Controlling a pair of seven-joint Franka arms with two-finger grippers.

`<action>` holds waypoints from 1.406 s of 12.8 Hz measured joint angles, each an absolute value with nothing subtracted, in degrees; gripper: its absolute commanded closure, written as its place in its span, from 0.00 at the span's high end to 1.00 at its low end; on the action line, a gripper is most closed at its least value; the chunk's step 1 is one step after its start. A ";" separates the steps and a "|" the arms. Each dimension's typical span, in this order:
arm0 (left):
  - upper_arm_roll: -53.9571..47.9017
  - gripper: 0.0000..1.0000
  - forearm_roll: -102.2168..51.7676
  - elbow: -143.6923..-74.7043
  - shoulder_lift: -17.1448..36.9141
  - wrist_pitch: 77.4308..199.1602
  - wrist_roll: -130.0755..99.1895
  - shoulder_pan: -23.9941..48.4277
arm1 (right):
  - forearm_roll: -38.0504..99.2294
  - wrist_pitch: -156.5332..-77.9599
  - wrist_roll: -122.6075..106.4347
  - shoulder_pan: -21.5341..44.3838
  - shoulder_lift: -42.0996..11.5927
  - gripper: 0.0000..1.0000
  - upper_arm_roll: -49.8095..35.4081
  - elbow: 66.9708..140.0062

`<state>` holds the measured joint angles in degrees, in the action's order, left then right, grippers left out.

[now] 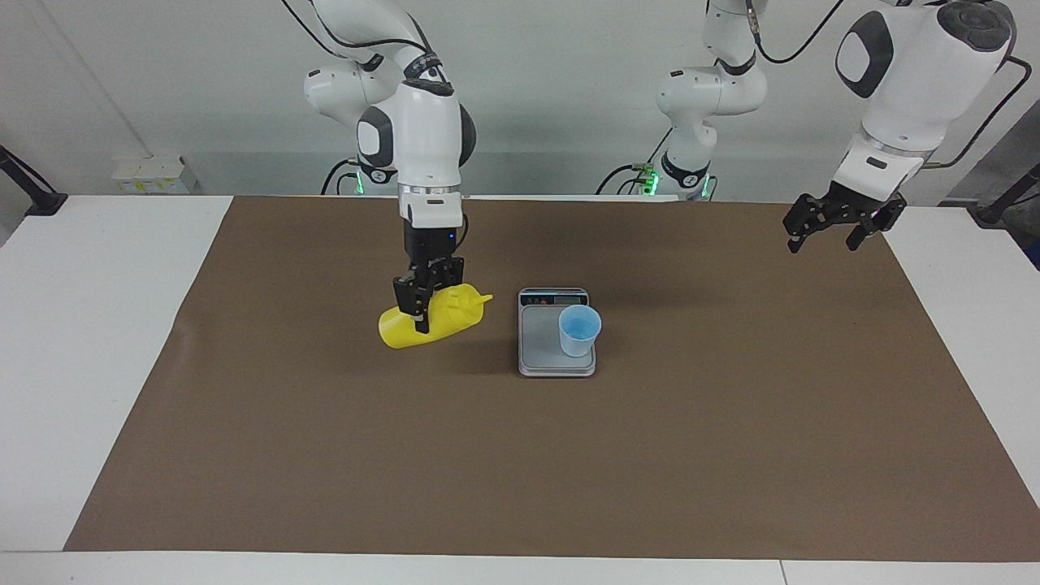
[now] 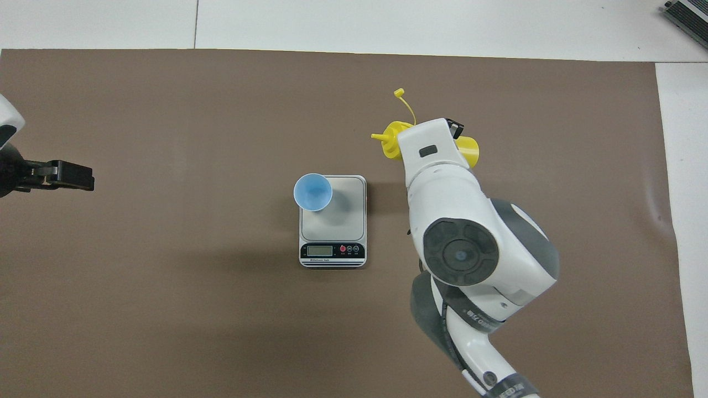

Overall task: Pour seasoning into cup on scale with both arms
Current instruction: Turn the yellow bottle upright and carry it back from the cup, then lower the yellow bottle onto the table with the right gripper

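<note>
While the left gripper [image 1: 834,229] waits fingers spread, right gripper [image 1: 425,305] fingers clamp the cylindrical yellow seasoning [image 1: 443,318].

We see the yellow seasoning bottle [image 1: 435,318] held tipped on its side over the brown mat, nozzle pointing toward the scale [image 1: 556,333], cap strap dangling loose. The silver-grey scale lies flat mid-table, its display strip nearest the robots. The light-blue cup [image 1: 579,330] stands upright on its plate.

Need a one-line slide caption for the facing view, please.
Right gripper holds the tilted yellow bottle beside the scale carrying the blue cup.
</note>
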<state>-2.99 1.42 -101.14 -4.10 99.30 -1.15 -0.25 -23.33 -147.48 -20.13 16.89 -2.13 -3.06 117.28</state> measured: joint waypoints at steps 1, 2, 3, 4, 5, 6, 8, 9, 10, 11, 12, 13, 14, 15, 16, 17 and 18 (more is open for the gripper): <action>-2.99 1.00 1.42 -101.27 -4.16 99.31 -1.15 -0.25 | -19.56 -148.71 -21.92 15.86 -1.55 0.03 -3.06 118.51; -2.99 1.00 1.42 -101.35 -4.24 99.31 -1.15 -0.25 | -15.05 -149.44 -25.01 14.94 -1.26 0.03 -3.06 119.23; -2.99 1.00 1.42 -101.43 -4.32 99.31 -1.15 -0.25 | -9.90 -149.66 -29.34 14.00 -1.17 0.03 -3.05 119.50; -2.99 1.00 1.42 -101.48 -4.37 99.31 -1.15 -0.25 | -4.69 -149.67 -34.32 12.91 -1.17 0.03 -3.03 119.57; -2.98 1.00 1.42 -101.50 -4.40 99.31 -1.15 -0.25 | 1.96 -149.68 -41.07 11.36 -1.17 0.03 -3.01 119.66; -2.98 1.00 1.42 -101.52 -4.42 99.32 -1.15 -0.25 | 8.69 -149.68 -48.03 9.63 -1.16 0.03 -2.97 119.84; -2.98 1.00 1.42 -101.57 -4.43 99.32 -1.15 -0.25 | 25.86 -149.26 -65.81 5.31 -1.18 0.03 -2.90 120.97; -2.98 1.00 1.42 -101.58 -4.43 99.32 -1.15 -0.25 | 34.34 -148.14 -74.49 3.14 -1.22 0.03 -2.84 121.84; -2.99 1.00 1.42 -101.58 -4.43 99.32 -1.15 -0.25 | 41.88 -146.70 -82.41 1.03 -1.35 0.03 -2.78 122.71; -3.00 1.00 1.42 -101.58 -4.43 99.32 -1.15 -0.25 | 48.18 -144.96 -89.61 -1.16 -1.61 0.03 -2.73 123.62; -3.00 1.00 1.42 -101.59 -4.43 99.32 -1.15 -0.25 | 53.16 -143.14 -95.46 -3.21 -2.09 0.03 -2.69 124.36; -3.00 1.00 1.42 -101.62 -4.43 99.31 -1.16 -0.25 | 57.75 -141.64 -100.36 -4.84 -2.81 0.03 -2.68 124.92; -2.99 1.00 1.42 -101.67 -4.42 99.28 -1.17 -0.25 | 62.75 -140.75 -104.91 -5.90 -3.65 0.03 -2.66 125.55; -2.99 1.00 1.42 -101.73 -4.42 99.27 -1.17 -0.25 | 67.92 -140.50 -109.28 -6.51 -4.40 0.03 -2.67 126.53; -2.99 1.00 1.42 -101.77 -4.42 99.24 -1.17 -0.25 | 71.69 -140.37 -112.80 -6.99 -4.93 0.03 -2.69 127.59; -2.98 1.00 1.42 -101.81 -4.42 99.22 -1.17 -0.25 | 74.55 -139.63 -116.10 -7.77 -5.32 0.03 -2.68 128.63; -2.95 1.00 1.42 -101.84 -4.42 99.21 -1.17 -0.25 | 75.62 -138.70 -117.89 -8.85 -5.53 0.06 -2.67 129.31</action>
<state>-2.95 1.42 -101.84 -4.42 99.21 -1.17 -0.25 75.62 -138.70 -117.89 -8.85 -5.53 -2.67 129.31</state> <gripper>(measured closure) 0.000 0.537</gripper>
